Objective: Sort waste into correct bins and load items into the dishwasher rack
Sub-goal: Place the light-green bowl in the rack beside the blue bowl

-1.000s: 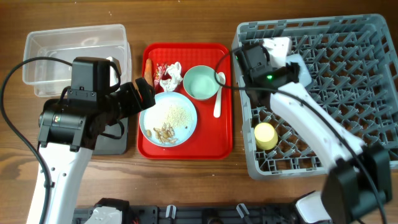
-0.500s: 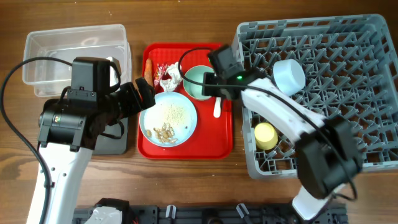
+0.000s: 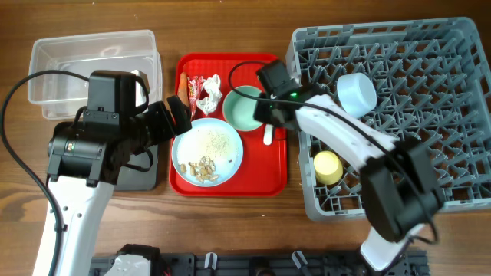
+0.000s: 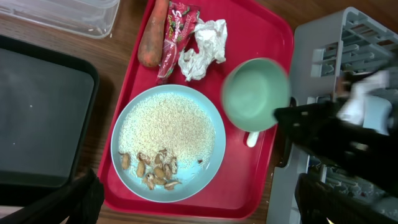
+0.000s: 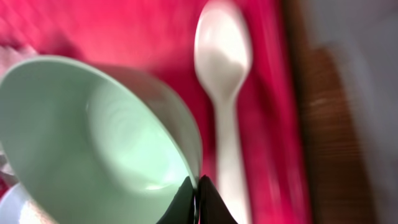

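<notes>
The right gripper is pinched tight on the right rim of the mint bowl, which looks tipped over the far right part of the red tray, with the spoon just right of it. The rack sits directly right of that gripper, so I'd say the bowl heads that way, and the right arm's way nearer. The left gripper hangs spread apart by the plate, holding nothing.

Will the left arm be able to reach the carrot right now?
Probably yes. The carrot piece lies uncovered at the red tray's left edge, close to the left end effector. The right end effector grips the mint-green bowl, farther right.
</notes>
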Available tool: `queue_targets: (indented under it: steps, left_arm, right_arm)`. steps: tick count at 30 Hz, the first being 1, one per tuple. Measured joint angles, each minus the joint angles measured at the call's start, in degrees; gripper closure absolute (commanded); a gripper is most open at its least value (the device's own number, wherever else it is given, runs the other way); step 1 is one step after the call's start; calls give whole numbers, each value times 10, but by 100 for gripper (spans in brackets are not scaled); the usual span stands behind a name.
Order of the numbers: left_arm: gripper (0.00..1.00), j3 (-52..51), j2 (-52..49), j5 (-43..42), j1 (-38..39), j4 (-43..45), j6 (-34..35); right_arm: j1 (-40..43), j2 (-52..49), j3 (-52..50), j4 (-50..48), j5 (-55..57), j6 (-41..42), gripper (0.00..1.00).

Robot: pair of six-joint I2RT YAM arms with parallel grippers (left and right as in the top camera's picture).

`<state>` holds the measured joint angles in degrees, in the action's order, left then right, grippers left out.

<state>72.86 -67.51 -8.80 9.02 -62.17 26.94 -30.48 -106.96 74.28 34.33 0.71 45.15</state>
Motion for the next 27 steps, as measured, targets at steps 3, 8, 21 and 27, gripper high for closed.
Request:
queue_targets:
  steps: [3, 8, 21, 27]
  left_arm:
    - [0, 0, 0, 0, 0, 0, 0]
    - [0, 0, 0, 0, 0, 0, 0]
    - [0, 0, 0, 0, 0, 0, 0]
    - [0, 0, 0, 0, 0, 0, 0]
  right_arm:
    - [5, 102, 0, 33, 103, -17, 96]
    - [45, 258, 1, 126, 358, -25, 96]
    - [304, 134, 0, 151, 664, -182, 96]
    - [300, 26, 0, 113, 715, -271, 96]
